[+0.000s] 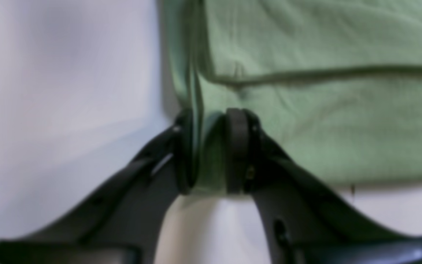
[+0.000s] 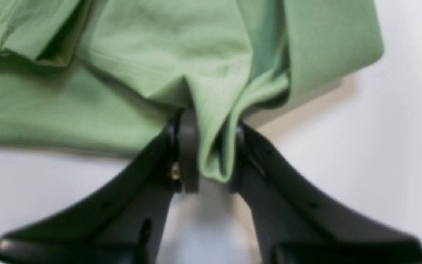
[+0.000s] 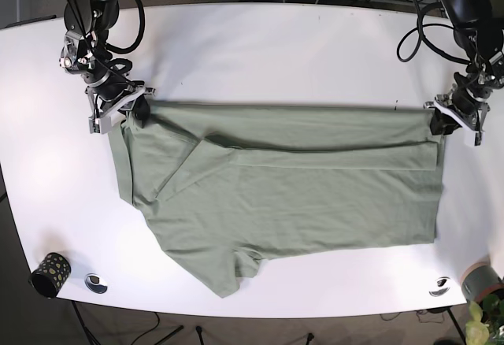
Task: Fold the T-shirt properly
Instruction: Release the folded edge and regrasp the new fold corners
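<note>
Soft, creased green T-shirt (image 3: 315, 195) fabric was between the fingers of both closing grippers, left (image 1: 211, 154) and right (image 2: 207, 154); no writing was seen.

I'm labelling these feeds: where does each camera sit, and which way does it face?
Left wrist: on the left arm, looking along its left gripper, closing on the shirt edge.
Right wrist: on the right arm, showing the right gripper closing on bunched shirt.
Base: overhead, looking down on the table, both arms and the whole shirt.
All three share the shirt.
</note>
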{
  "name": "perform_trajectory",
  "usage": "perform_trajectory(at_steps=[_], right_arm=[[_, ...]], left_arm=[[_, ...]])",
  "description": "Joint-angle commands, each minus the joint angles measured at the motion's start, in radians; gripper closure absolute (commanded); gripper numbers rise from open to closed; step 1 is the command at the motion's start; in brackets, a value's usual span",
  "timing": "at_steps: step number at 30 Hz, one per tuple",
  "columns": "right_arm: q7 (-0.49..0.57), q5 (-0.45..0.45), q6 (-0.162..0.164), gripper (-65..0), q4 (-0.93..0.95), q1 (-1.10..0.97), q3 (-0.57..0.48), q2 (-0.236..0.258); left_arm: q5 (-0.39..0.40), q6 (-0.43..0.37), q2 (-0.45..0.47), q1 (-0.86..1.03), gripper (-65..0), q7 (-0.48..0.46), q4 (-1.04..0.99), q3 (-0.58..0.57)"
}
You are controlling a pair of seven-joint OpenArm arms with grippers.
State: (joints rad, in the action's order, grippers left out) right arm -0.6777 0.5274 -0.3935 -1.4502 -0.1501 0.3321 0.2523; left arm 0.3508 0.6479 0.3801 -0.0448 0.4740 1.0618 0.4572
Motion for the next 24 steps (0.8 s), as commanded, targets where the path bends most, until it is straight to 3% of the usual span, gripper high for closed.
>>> perform_trajectory(at_steps=[1,5,8,13,18,24], right_arm=[[-0.017,-0.005,-0.002,-9.4,-0.010,0.004,0.000,0.009],[-0.015,-0.005,-0.002,-8.7,-0.011,0.002,0.002,0.009],[-0.015,0.003,-0.002,-8.4,-0.013,0.001,0.002,0.012],[-0.017,-0.003,-0.002,-0.5,-0.071,-0.015,0.003,0.015],[-0.021,-0.003,-0.002,-0.2,-0.131,-0.055,0.003,0.017],[-0.021,-0.003,-0.002,-0.2,-0.198,-0.139,0.005,0.017]], left_arm=[[-0.006,0.005,0.013,-0.011,-9.2,0.013,-0.005,-0.005],[-0.006,0.006,0.012,-0.011,-8.1,0.015,0.001,-0.007],[-0.006,0.006,0.012,-0.011,-0.6,0.018,0.001,-0.007],[-0.006,0.006,0.013,0.010,-1.4,0.019,0.054,-0.004],[-0.003,0.006,0.015,0.092,-1.3,0.024,0.156,-0.002],[-0.002,0.006,0.015,0.164,-1.3,0.104,0.280,0.002]])
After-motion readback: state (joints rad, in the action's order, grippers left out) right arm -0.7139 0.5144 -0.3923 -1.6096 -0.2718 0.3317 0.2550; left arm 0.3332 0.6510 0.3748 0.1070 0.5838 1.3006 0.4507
